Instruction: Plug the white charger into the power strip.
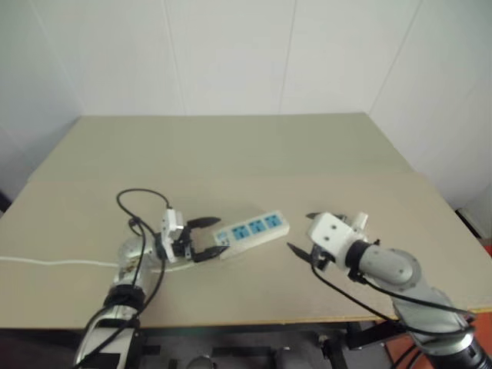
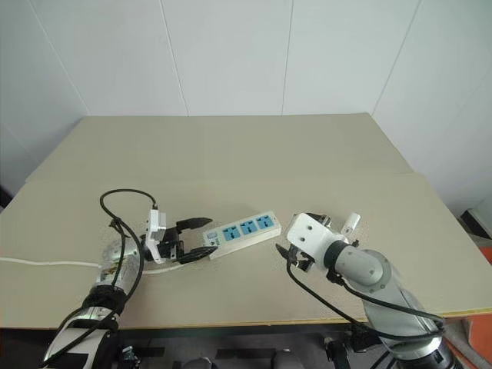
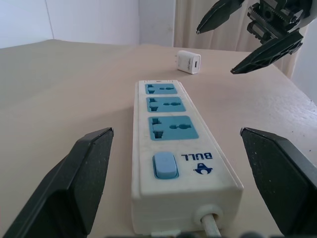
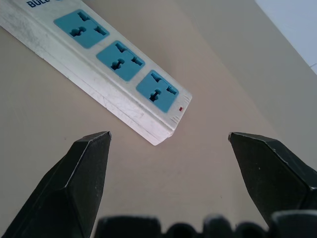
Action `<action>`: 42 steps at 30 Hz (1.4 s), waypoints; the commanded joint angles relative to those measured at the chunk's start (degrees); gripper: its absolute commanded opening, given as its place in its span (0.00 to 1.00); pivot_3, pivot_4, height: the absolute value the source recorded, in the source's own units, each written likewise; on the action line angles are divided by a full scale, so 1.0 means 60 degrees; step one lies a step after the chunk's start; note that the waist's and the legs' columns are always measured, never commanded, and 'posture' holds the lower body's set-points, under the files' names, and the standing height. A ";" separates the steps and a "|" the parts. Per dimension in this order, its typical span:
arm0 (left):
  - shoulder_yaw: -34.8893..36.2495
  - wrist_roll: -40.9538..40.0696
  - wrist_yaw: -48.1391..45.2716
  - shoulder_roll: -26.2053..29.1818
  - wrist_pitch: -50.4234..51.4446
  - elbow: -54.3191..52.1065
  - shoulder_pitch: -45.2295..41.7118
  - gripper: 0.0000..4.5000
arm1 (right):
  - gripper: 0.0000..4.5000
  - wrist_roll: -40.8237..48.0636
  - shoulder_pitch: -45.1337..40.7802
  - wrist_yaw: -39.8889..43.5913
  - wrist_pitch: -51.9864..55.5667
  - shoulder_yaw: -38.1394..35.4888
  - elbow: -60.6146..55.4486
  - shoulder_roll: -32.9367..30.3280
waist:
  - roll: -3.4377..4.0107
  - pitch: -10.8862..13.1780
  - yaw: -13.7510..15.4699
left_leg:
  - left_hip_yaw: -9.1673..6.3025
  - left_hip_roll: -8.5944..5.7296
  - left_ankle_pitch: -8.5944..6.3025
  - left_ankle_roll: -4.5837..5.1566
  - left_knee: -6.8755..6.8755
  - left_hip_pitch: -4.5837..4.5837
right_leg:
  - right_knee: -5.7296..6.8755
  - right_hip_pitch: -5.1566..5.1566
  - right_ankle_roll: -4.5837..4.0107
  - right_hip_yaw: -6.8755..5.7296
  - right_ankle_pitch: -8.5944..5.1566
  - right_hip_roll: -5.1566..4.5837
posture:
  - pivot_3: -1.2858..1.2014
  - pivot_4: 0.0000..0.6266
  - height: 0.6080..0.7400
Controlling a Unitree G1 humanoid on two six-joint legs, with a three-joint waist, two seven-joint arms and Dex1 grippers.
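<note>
While you look down from the head, the strip (image 1: 251,230) lies flat on the table (image 1: 231,154) between your two grippers, its three blue outlets facing up and empty. Your left gripper (image 1: 209,237) sits at the strip's switch end with its black fingers spread wide, one on each side of that end and touching neither side as far as you can see; it holds nothing. From the left wrist, the cord leaves the strip's near end and is cut off at once by the frame edge, and both fingers (image 3: 69,188) run out of the picture. Your right gripper (image 1: 301,233) hovers just past the strip's far end, fingers apart and empty, tips pointing toward the strip. In the right wrist picture the strip's switch end is cropped away, so you see the three outlets and a small red mark at the end. The charger (image 3: 188,62) rests on the table beyond the strip's far end, well apart from it, small and white; you can make out a slot on its face, but how its prongs stand is hard to read. In the right eye view a small white piece (image 2: 351,224) behind the right gripper may be that charger, though the housing hides most of it.
</note>
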 commanded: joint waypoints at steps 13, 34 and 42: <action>-0.0121 0.0680 0.1034 -0.0549 -0.1233 0.0428 0.0288 0.99 | 1.00 -0.0466 -0.0197 -0.0317 -0.0189 -0.0136 -0.0066 0.0201 | 0.0001 -0.0001 0.0007 | -0.0001 -0.0001 0.0000 0.0000 -0.0002 0.0006 | -0.0001 0.0004 0.0001 0.0001 0.0000 -0.0001 | 0.52 0.24 1.00; -0.0791 0.0768 -0.0224 -0.0011 -0.0557 0.0014 0.0294 0.72 | 1.00 0.0190 -0.0568 0.2211 -0.1568 -0.1726 0.0081 -0.1996 | 0.0024 -0.0019 0.0018 | 0.0004 -0.0003 0.0000 0.0000 -0.0005 0.0019 | -0.0008 0.0020 0.0004 0.0003 -0.0002 -0.0003 | 0.52 0.24 1.00; -0.1005 0.0978 -0.0504 -0.0060 -0.0855 0.0373 -0.0048 0.72 | 1.00 -0.0372 -0.3024 0.5179 -0.8659 -0.0969 0.5596 -0.4542 | 0.0020 -0.0017 -0.0029 | 0.0025 0.0003 -0.0002 0.0002 -0.0016 0.0057 | -0.0019 0.0047 0.0007 0.0012 -0.0004 -0.0001 | 0.52 0.24 1.00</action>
